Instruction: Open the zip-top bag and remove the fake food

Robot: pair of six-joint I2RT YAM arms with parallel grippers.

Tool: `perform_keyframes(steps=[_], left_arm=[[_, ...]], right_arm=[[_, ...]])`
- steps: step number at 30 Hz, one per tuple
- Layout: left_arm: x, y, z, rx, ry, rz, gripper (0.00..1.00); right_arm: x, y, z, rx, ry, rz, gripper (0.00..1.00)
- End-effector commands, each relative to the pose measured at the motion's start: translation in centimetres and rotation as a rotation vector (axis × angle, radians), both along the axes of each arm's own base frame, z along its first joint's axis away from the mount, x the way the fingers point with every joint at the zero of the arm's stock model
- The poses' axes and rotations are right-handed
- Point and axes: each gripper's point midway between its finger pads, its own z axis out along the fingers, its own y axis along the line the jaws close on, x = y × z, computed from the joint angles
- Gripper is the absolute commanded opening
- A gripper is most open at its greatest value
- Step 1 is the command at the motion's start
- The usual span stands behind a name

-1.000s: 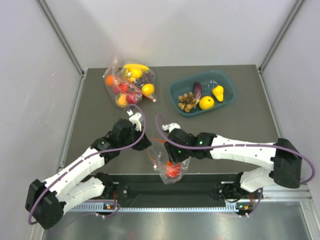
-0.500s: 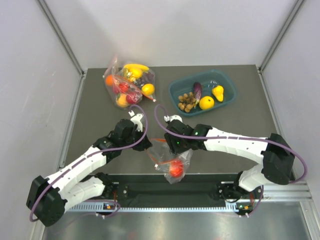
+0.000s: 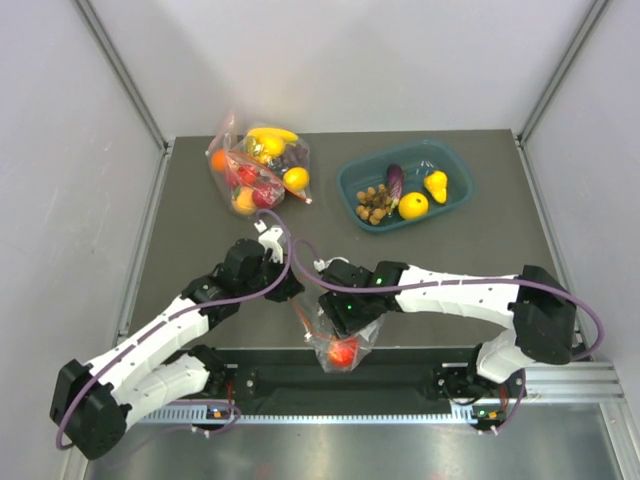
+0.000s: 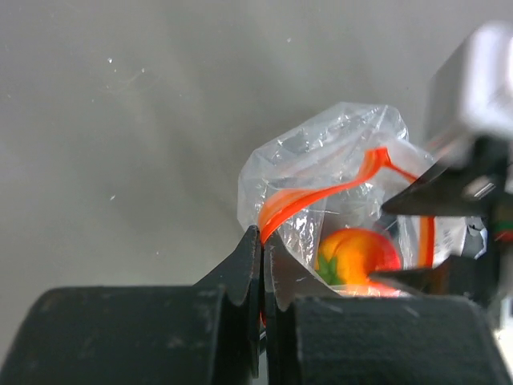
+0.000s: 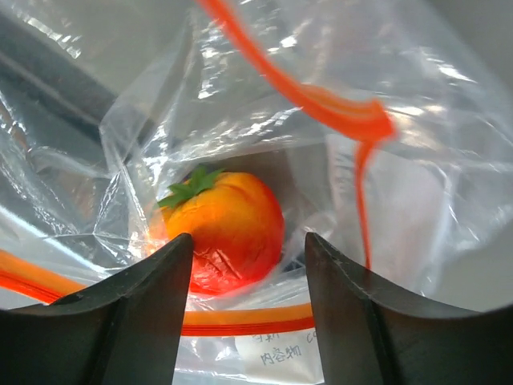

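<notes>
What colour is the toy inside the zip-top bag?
Red-orange tomato with a green leafy top; clearest in the right wrist view.

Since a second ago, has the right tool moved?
Yes. In the top view the right tool has shifted slightly nearer the arm bases, away from the teal tub, into the bag.

The zip-top bag (image 3: 335, 332) is at the near edge of the bench (image 3: 480, 250), with a tomato (image 3: 344, 351) inside it. Far behind, a second bag (image 3: 255, 172) lies left of a tub (image 3: 343, 185) that holds four toys (image 3: 413, 205).
</notes>
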Motion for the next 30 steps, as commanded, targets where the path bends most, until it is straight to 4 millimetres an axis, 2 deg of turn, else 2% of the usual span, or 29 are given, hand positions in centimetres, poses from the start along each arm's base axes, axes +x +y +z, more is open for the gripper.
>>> perform_keyframes(steps=[1,7,18,24,26,27,28,30], left_arm=[[0.4,-0.1,1.2,-0.033,-0.045,0.006,0.00],[0.2,-0.1,1.2,-0.035,-0.046,0.004,0.00],[0.2,0.0,1.2,-0.037,-0.049,0.007,0.00],[0.1,0.0,1.2,-0.039,-0.052,0.005,0.00],[0.1,0.1,1.1,-0.036,-0.051,0.008,0.00],[0.1,0.1,1.1,-0.035,-0.051,0.009,0.00],[0.1,0.1,1.1,-0.035,-0.051,0.009,0.00],[0.2,0.1,1.1,-0.036,-0.052,0.011,0.00]], right_arm=[[-1.8,0.5,-0.8,-0.023,0.032,0.044,0.58],[-3.3,3.7,-0.4,0.092,0.061,0.127,0.67],[-5.2,2.2,-3.7,-0.006,0.123,0.180,0.79],[-5.7,1.5,-5.4,-0.022,0.147,0.182,0.81],[-5.9,1.5,-5.8,-0.008,0.149,0.187,0.79],[-5.9,1.6,-5.7,0.005,0.155,0.184,0.74],[-6.0,1.3,-6.0,0.002,0.163,0.183,0.60],[-5.8,1.3,-5.9,0.010,0.164,0.170,0.48]])
